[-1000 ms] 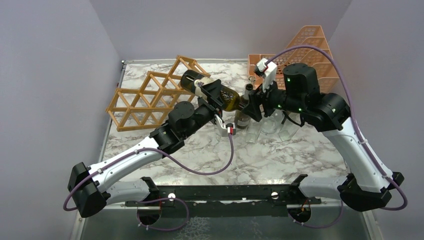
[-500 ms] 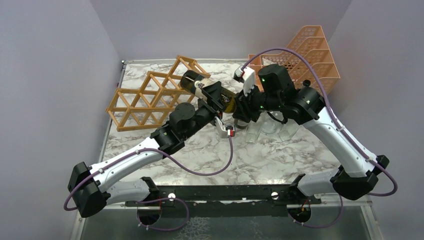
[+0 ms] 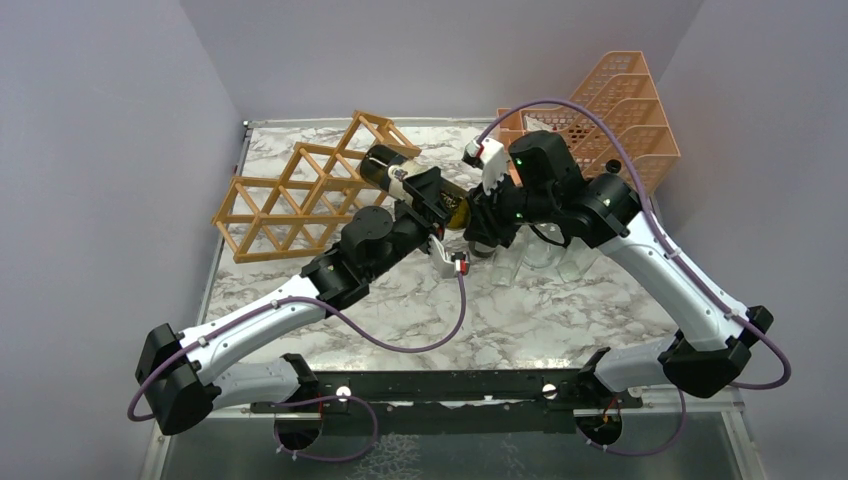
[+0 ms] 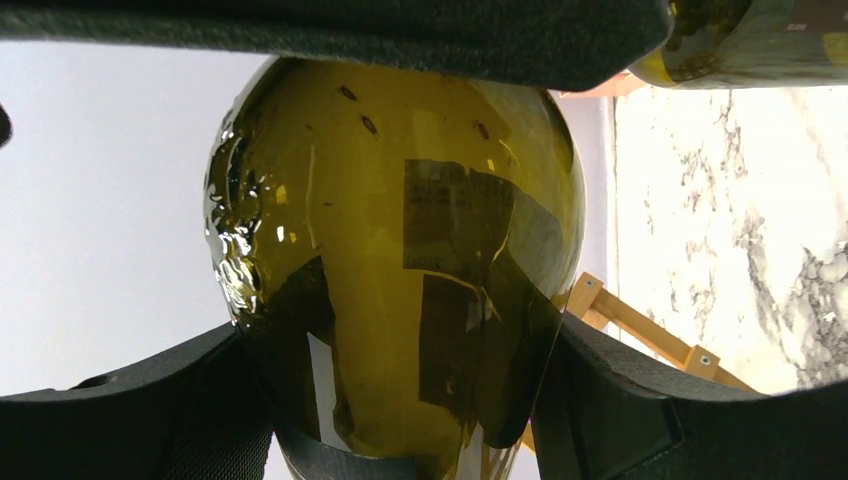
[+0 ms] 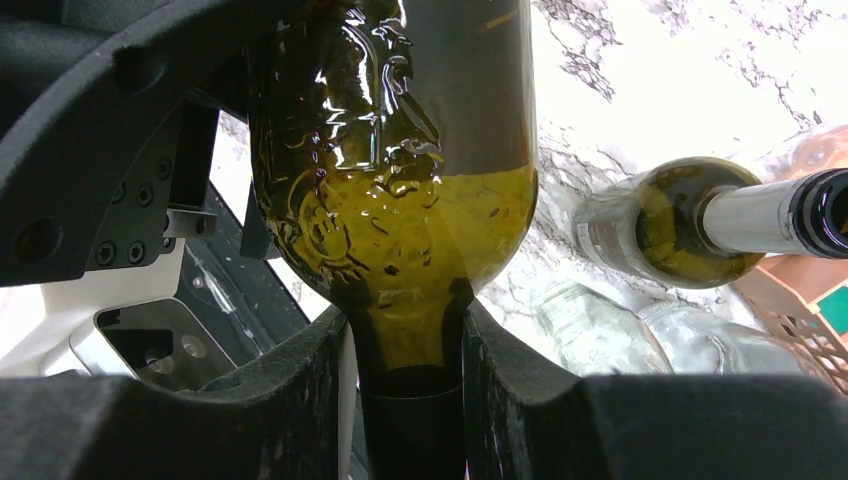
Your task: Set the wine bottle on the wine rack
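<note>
A dark olive-green wine bottle (image 3: 392, 172) is held level above the table, its base pointing at the light wooden lattice wine rack (image 3: 300, 195) at the back left. My left gripper (image 3: 425, 196) is shut on the bottle's body, which fills the left wrist view (image 4: 400, 250). My right gripper (image 3: 476, 215) is shut on the bottle's neck (image 5: 405, 400). A corner of the rack shows in the left wrist view (image 4: 640, 325).
A peach-orange mesh tray organiser (image 3: 610, 110) stands at the back right. Another green bottle (image 5: 690, 225) and clear glass jars (image 3: 545, 255) stand under my right arm. Walls close in on the left, back and right.
My right arm has swung left and closed in on the bottle's neck. The bottle has stayed where it was, with the left gripper still on it.
</note>
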Motion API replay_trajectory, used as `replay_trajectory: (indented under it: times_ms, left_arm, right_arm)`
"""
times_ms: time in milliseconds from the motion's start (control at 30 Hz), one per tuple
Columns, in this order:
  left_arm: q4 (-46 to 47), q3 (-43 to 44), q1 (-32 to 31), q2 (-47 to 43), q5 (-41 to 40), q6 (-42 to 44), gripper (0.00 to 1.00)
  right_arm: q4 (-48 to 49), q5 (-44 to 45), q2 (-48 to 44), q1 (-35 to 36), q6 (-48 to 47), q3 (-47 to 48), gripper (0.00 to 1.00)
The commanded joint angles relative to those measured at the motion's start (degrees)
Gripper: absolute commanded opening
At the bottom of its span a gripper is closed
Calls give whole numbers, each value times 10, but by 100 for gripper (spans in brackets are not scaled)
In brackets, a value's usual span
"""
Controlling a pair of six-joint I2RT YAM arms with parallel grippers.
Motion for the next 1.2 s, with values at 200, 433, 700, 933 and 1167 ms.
replay_trajectory:
  times_ms: [200,433,700,933,1167]
  left_arm:
    - [39,11,-12,-55,-2,-111,74]
    - [22,-10,-12,-58,-36,-127,97]
    - [-65,-4,-12,-86,-60,-168,99]
    - [-128,-9,-11,-155,-71,-310,99]
    - [-55,-3,-11,-267,-148,-649,99]
  right_arm:
    - [56,48,-16,4,36,-6,1]
    - [53,52,-10,4,40,3,1]
    - [78,90,-23,4,53,-10,1]
    - [134,100,-14,4,73,-42,1]
    - [219,106,4,36,108,-114,1]
